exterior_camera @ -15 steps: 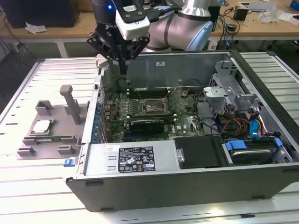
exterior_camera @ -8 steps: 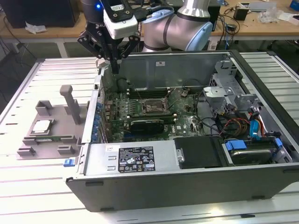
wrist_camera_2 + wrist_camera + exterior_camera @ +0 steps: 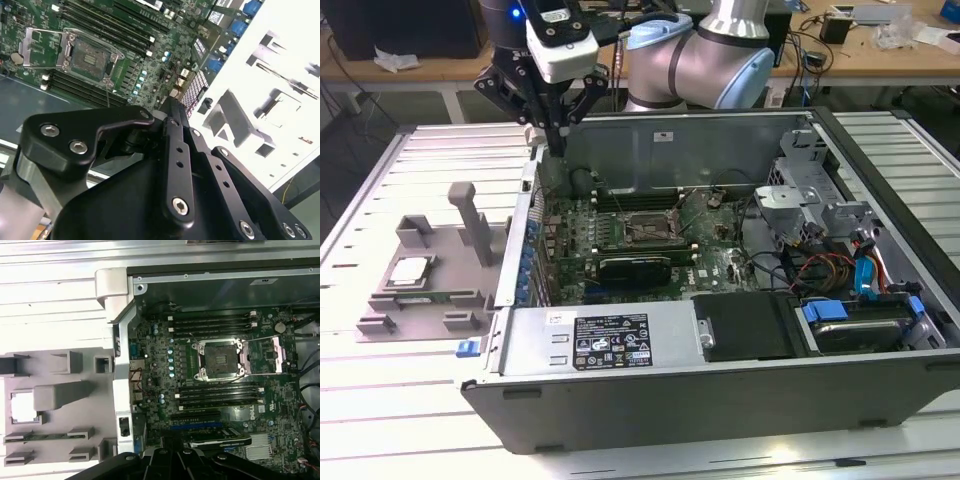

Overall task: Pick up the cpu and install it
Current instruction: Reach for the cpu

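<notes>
We are seeing the gripper [image 3: 558, 138] hanging over the far corner of the open computer case [image 3: 720, 400], toward the exterior view's left; its fingers are pressing together with nothing between them. The cpu [image 3: 410, 270] is lying flat in a pocket of the grey fixture [image 3: 470, 225], which is sitting on the slatted table [image 3: 380, 400] just beside the case; it is resting well apart from the gripper. In the first wrist view the socket [image 3: 220, 359] on the green motherboard [image 3: 155, 390] is standing open, with its metal frame folded aside and its contacts showing.
</notes>
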Tool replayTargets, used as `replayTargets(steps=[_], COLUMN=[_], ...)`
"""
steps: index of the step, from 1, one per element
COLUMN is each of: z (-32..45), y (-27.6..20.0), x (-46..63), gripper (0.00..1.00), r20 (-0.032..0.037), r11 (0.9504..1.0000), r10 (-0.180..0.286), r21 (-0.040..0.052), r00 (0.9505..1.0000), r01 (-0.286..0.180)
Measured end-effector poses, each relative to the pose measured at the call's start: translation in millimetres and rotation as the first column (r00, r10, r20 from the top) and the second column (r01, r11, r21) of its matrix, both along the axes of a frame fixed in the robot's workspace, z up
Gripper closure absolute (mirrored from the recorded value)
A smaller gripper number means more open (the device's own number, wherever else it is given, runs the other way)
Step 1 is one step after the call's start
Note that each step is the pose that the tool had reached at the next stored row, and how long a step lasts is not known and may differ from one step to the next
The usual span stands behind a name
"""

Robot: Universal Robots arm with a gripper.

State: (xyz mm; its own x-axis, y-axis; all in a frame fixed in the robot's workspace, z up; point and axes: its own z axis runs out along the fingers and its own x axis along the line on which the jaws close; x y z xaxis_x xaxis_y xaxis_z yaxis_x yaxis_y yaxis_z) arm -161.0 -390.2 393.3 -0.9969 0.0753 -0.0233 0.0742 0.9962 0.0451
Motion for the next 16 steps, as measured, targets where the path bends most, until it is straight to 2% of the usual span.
replayTargets(steps=[4,7,13,16], z=[0.0,0.0,-0.5,-2.1], y=[2.5,6.4,12.5,15.2], x=[-9.9,-20.2,-30.7,-42.4], gripper=[0.89,0.89,0.89,0.89], r20=[0.0,0.0,0.0,0.0], r11=[1.0,1.0,1.0,1.0], r10=[0.0,0.0,0.0,0.0], r21=[-0.0001,0.0,-0.0001,-0.0001], r00=[1.0,1.0,1.0,1.0], r01=[0.0,0.0,0.0,0.0])
